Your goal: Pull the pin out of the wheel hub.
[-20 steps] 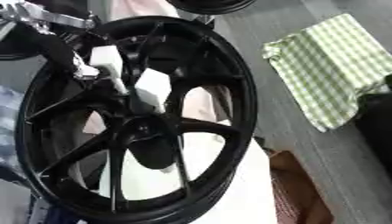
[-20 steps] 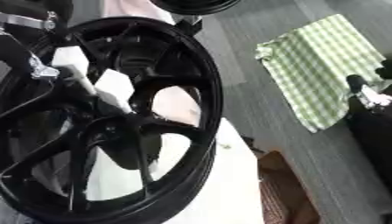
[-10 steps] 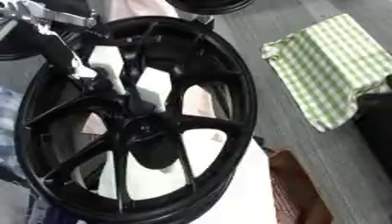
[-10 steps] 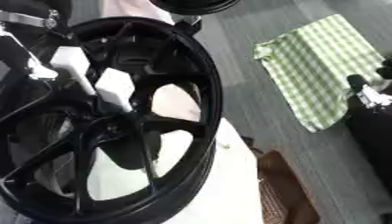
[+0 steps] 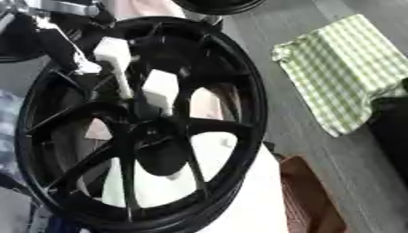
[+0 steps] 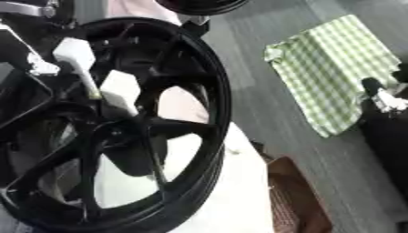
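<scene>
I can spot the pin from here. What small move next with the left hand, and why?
Probably keep lifting the left hand away from the hub: its fingertips sit over the spokes just above it, at a white-headed pin, and the pin is coming out.

A white table [image 6: 231,200] carries the black wheel hub [image 5: 135,123], which covers most of it. Beyond the table's edge, a green checked cloth [image 5: 347,68] lies flat on the grey floor [image 6: 263,68].

You can make out the white pins among the wheel's [image 5: 231,91] black spokes. Your left hand [image 5: 119,59] is cut off at the far left edge, its white fingertips blurred; the right hand shows at the right edge.
</scene>
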`<action>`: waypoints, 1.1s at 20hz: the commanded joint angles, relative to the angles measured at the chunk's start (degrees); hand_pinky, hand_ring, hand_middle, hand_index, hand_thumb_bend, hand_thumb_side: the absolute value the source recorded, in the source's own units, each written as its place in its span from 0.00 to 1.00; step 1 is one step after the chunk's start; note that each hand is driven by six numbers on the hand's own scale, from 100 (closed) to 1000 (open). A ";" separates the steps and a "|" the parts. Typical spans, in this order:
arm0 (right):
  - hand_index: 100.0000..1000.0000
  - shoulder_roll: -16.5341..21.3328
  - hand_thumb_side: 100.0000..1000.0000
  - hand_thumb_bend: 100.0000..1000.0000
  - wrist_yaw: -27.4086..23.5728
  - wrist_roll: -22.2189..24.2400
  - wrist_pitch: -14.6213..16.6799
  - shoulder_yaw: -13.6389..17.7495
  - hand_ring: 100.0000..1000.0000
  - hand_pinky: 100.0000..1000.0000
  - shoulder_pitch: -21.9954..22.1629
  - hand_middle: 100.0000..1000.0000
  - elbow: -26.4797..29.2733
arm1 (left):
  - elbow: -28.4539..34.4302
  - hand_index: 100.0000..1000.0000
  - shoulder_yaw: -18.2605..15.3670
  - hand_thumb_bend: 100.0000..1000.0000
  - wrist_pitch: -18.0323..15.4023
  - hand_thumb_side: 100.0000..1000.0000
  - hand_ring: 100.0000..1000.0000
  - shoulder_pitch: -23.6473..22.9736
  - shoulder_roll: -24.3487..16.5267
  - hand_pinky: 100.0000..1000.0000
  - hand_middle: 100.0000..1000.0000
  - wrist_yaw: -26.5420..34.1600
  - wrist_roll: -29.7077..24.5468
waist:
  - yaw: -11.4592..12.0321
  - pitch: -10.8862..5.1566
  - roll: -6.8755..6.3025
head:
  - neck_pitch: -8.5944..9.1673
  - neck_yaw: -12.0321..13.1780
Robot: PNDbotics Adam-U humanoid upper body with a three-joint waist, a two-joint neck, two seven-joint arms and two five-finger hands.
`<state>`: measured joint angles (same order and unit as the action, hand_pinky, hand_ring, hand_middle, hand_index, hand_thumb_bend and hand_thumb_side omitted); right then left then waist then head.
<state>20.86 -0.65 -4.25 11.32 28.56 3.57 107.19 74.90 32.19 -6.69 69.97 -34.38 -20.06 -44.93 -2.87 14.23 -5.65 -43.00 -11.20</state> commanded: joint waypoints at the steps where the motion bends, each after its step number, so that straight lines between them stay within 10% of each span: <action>1: 0.75 1.04 0.17 0.63 -0.44 -0.02 0.15 0.68 0.57 0.65 0.01 0.53 0.61 | 2.95 0.36 -2.28 0.00 0.78 0.21 0.41 0.46 -3.08 0.52 0.17 1.30 1.96 | 0.06 -1.10 0.49 | -0.12 -0.15; 10: 0.75 1.34 0.17 0.63 -0.60 -0.47 0.31 0.95 0.57 0.65 0.22 0.53 0.76 | 10.50 0.35 -10.85 0.00 3.59 0.17 0.39 -4.64 -8.33 0.51 0.14 4.94 8.30 | 0.49 -1.19 0.64 | -0.33 -0.41; 22: 0.75 1.53 0.17 0.63 -0.85 -1.61 0.86 1.65 0.57 0.65 1.45 0.53 1.11 | -0.64 0.35 -35.47 0.00 10.48 0.24 0.37 -18.96 -10.49 0.55 0.09 5.28 28.22 | 1.82 -1.75 1.85 | -0.84 -0.59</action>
<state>20.89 -0.97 -5.58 12.07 29.55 4.98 107.22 75.33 -0.45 3.52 50.34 -42.82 -14.26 -18.58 -1.07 13.85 -3.95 -43.75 -11.67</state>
